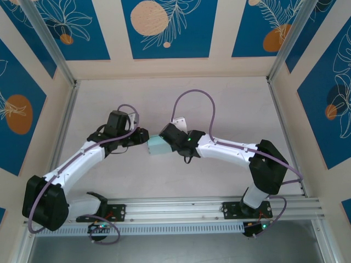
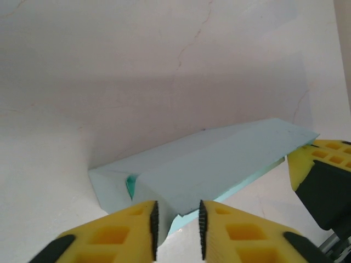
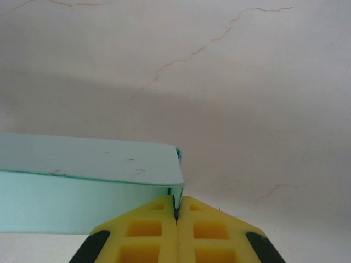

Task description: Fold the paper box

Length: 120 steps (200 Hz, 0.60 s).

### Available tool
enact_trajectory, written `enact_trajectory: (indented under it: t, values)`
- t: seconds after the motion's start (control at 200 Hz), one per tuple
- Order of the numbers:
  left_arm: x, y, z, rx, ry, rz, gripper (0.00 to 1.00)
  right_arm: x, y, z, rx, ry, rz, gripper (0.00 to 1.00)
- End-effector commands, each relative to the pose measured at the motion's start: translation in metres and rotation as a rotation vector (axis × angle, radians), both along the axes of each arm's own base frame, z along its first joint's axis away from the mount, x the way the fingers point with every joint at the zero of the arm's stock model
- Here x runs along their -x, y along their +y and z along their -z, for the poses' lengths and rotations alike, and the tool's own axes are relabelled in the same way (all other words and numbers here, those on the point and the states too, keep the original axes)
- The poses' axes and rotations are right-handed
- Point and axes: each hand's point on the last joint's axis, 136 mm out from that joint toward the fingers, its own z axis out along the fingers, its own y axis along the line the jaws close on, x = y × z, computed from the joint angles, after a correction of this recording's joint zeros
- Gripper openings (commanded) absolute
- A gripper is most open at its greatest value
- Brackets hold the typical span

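1. The paper box (image 2: 219, 159) looks nearly done. It is held above the table (image 1: 219, 104) as a closed, shallow shape between the two pincers, so I judge the step in hand to be tucking or pressing the last flap.
2. The left pincer (image 2: 177, 224) has its fingers narrowly apart. The box's near edge sits just ahead of them and dips into the gap, with nothing clamped as far as I can see.
3. The right pincer (image 3: 176, 219) is pressed together on a thin wall at the box's corner, and the box stretches away to its left.
4. The next move probably calls for the left pincer to press gently along that near edge while the right steadies the box. The thin card would crease easily.
5. Beyond both pincers is bare table. The only crowding is the right pincer's yellow finger (image 2: 318, 159), close on the left pincer's right.
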Motion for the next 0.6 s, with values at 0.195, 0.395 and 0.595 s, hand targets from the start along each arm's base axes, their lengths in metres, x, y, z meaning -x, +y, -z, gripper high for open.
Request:
enact_trajectory:
  t: [0.195, 0.395, 0.595]
  values:
    - [0.012, 0.017, 0.009, -0.165, -0.012, 0.064, 0.4, 0.008, -0.002, 0.016, 0.06, 0.058, -0.02, 0.0]
    - [0.02, 0.008, 0.01, -0.24, -0.056, 0.143, 0.4, 0.007, -0.003, 0.017, 0.061, 0.058, -0.017, 0.0]
    - [0.013, 0.004, 0.012, -0.286, -0.08, 0.149, 0.35, 0.008, -0.003, 0.017, 0.06, 0.059, -0.017, 0.0]
